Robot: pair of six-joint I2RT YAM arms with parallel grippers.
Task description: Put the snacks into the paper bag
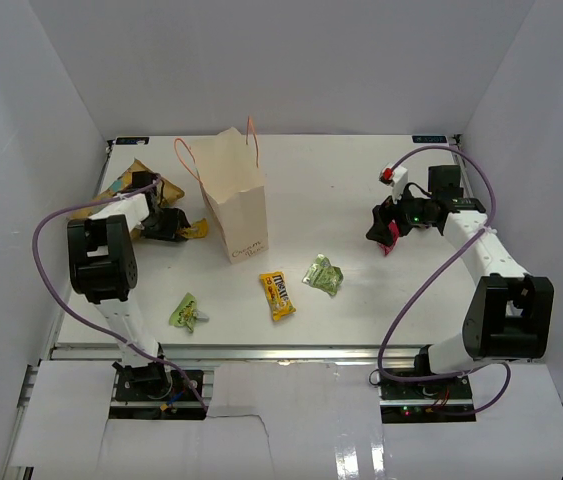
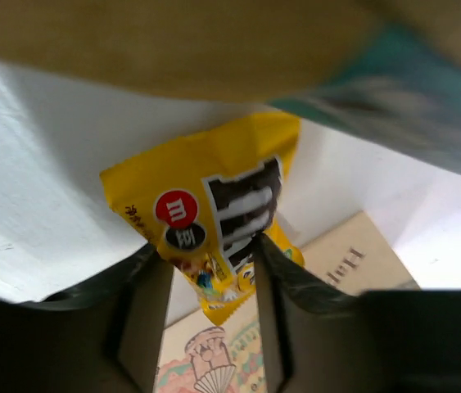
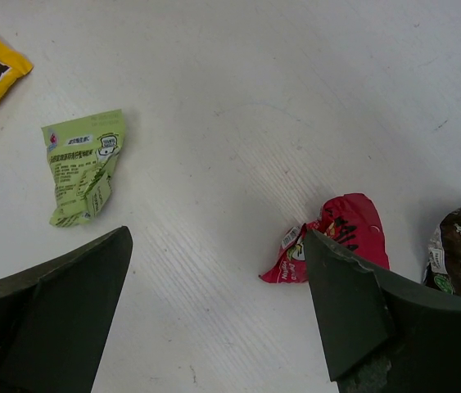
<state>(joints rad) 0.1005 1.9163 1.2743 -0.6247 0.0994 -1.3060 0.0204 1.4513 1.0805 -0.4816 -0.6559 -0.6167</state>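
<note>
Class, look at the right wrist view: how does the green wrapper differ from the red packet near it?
The green wrapper lies fairly flat with its print showing; the red packet is crumpled and bunched. The green wrapper is in full view, while the red packet is partly hidden behind one finger of the right claw. Both rest on the white table, and the open claw grips neither.

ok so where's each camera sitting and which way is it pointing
Top external: above and behind the bases, looking down on the table and paper bag; left arm and right arm show whole.
Left wrist: on the left arm, looking along its fingers at a yellow candy pack between them.
Right wrist: on the right arm, looking down past its spread fingers at a red packet and green wrapper.
Shared: top external also shows that green wrapper.
</note>
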